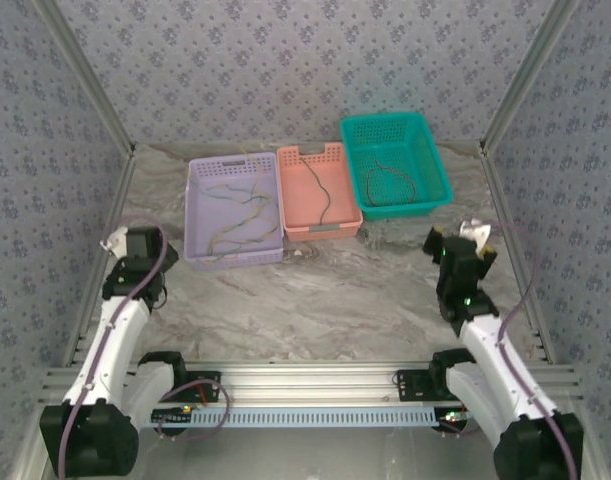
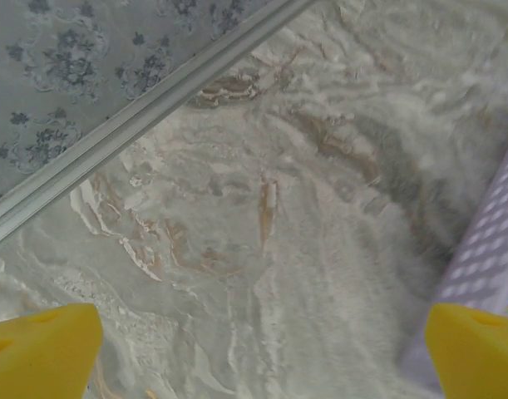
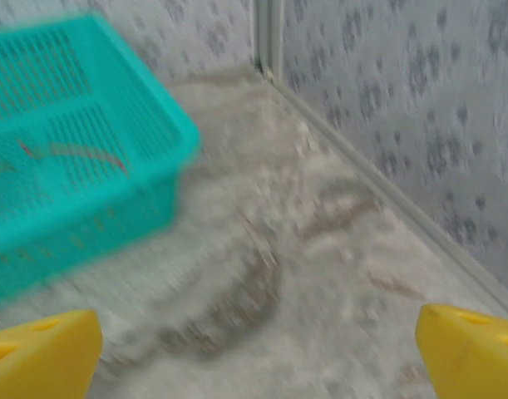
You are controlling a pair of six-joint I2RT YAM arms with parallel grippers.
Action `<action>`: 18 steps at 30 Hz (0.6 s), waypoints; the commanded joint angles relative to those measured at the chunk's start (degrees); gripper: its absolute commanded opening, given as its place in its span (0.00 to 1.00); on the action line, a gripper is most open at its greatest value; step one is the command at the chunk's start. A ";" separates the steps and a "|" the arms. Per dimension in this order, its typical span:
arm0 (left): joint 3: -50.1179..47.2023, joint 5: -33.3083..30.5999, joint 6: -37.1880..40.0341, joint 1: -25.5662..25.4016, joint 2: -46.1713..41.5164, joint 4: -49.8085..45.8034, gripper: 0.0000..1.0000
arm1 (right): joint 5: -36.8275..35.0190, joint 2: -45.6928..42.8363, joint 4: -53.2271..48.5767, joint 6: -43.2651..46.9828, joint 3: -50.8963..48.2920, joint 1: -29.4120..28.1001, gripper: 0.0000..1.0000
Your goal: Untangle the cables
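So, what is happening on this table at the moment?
Two robot arms are on a cable-untangling job, but neither is handling anything now. The left gripper and the right gripper are both open and empty, hovering over the marbled table. Three baskets stand at the back: several light cables lie in the purple basket, a dark cable in the pink basket, and a looped cable in the teal basket.
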State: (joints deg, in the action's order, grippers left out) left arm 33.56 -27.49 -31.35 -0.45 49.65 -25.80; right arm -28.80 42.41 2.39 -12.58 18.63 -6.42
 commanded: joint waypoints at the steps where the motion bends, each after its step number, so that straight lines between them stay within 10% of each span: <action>1: -7.11 0.49 14.52 -0.35 -0.77 20.43 0.99 | 7.41 1.23 15.19 8.11 -6.54 3.81 0.99; 12: -13.76 13.40 21.05 -0.17 20.29 56.54 0.99 | 18.10 27.83 32.97 9.66 -1.07 7.97 0.99; 18: -7.70 19.69 25.81 0.09 28.78 57.71 0.99 | 25.92 41.30 44.81 10.55 1.75 10.36 0.99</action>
State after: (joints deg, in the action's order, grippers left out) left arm 21.37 -13.39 -9.52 -0.36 76.75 26.46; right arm -7.99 79.53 38.35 -3.73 18.52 3.14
